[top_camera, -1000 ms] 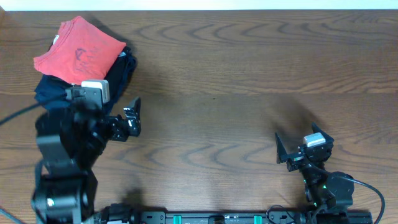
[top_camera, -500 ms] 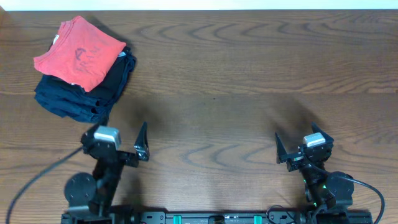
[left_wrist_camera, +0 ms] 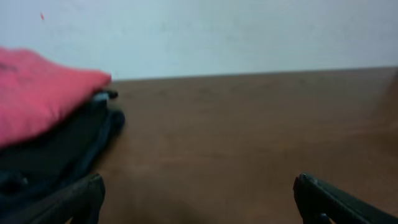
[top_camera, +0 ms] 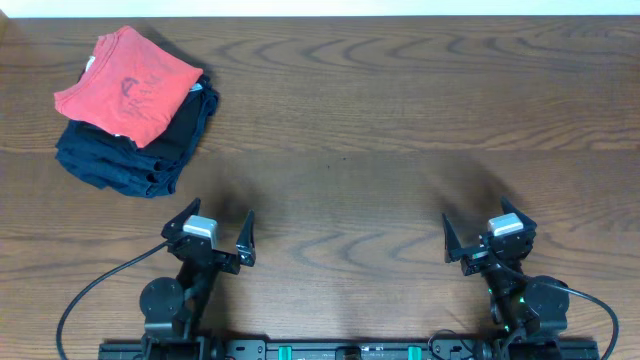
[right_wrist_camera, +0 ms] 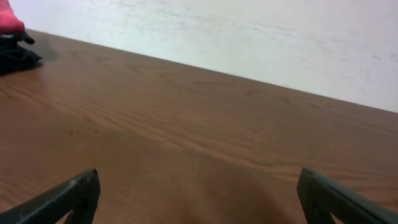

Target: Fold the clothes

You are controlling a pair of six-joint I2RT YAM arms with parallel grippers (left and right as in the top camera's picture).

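Note:
The clothes, a coral-red T-shirt, lie folded on top of a pile of dark navy garments at the far left of the table. In the left wrist view the T-shirt shows at the left, well ahead of the fingers. My left gripper is raised above the table near the table's front edge, open and holding nothing, well short of the pile. My right gripper rests at the front right, also open and holding nothing. Its wrist view catches only a corner of the T-shirt at the far left.
Brown wooden table with a pale wall behind its far edge. The arms' bases and a black rail line the front edge. A black cable loops beside the left base.
My left arm has pulled back from beside the pile toward the front edge and come down partway, still open. The right arm has not moved.

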